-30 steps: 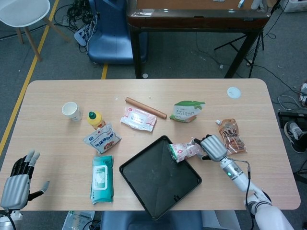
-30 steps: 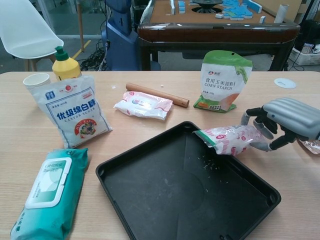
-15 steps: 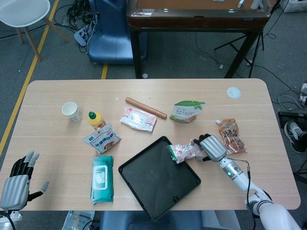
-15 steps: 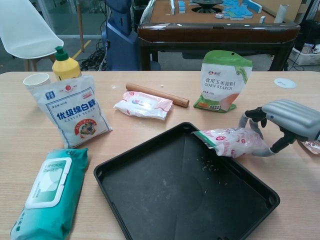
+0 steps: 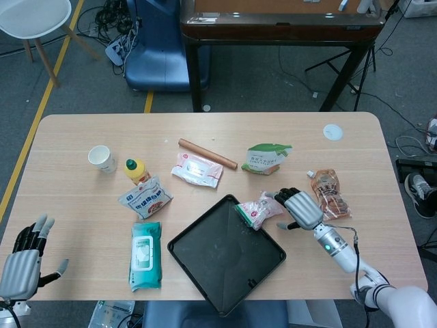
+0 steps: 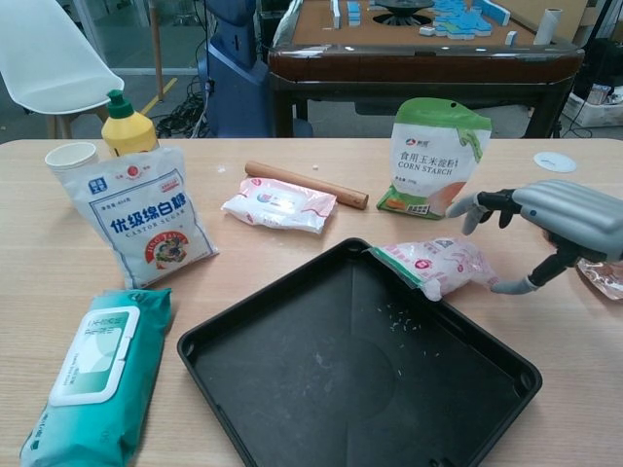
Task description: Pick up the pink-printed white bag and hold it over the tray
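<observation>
A grey floor (image 5: 259,75) is spreading behind the light wooden table (image 5: 68,137), with a yellow line (image 5: 41,102) running across it at the left. A white chair (image 5: 31,17) is standing at the far left, a blue chair (image 5: 160,48) beside a dark mahjong table (image 6: 428,49), and cables (image 5: 113,20) are lying tangled nearby.

The green-topped pouch (image 6: 435,156) reads "CORN STARCH"; the white sugar bag (image 6: 140,215) reads "CASTOR SUGAR".
</observation>
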`<state>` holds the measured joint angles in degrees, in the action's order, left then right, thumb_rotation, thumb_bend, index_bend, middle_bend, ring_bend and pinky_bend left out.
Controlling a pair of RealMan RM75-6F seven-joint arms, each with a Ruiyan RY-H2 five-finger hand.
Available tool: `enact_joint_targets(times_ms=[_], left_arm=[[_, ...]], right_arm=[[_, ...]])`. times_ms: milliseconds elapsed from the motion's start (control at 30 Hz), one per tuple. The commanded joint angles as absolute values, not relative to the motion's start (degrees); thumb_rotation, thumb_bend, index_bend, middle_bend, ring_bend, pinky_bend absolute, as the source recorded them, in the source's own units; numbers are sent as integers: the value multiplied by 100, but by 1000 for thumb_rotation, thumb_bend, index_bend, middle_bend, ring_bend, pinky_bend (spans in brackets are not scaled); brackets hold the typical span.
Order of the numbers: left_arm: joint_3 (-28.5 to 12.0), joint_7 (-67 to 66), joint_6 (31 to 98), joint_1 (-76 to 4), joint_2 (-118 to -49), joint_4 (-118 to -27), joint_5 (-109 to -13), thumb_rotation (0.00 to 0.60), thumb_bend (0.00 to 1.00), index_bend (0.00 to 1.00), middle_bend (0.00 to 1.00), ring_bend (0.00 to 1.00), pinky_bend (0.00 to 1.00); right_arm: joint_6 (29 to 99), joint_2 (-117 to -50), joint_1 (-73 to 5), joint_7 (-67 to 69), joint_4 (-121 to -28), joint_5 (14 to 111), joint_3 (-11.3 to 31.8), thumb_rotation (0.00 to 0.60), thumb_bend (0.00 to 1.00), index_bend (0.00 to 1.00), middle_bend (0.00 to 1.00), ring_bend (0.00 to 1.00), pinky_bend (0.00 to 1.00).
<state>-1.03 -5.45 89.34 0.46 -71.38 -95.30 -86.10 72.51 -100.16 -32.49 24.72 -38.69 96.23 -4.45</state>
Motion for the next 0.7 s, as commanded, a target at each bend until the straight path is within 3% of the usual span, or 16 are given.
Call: enact_joint_targets(times_ms=[33, 700], left_arm=[[-99, -544, 8932, 46, -7135, -9532, -8616, 600, 244, 44, 0, 0, 28], [-87, -548, 8994, 109, -7071, -9606, -8607, 600, 244, 44, 0, 0, 28]], right_arm=[[7196, -9821, -3345, 2273, -4205, 9595, -363, 600, 0, 206, 331, 272, 328], [5210, -9529, -4408, 1053, -5420, 9342, -171, 600, 3, 170, 296, 220, 264]])
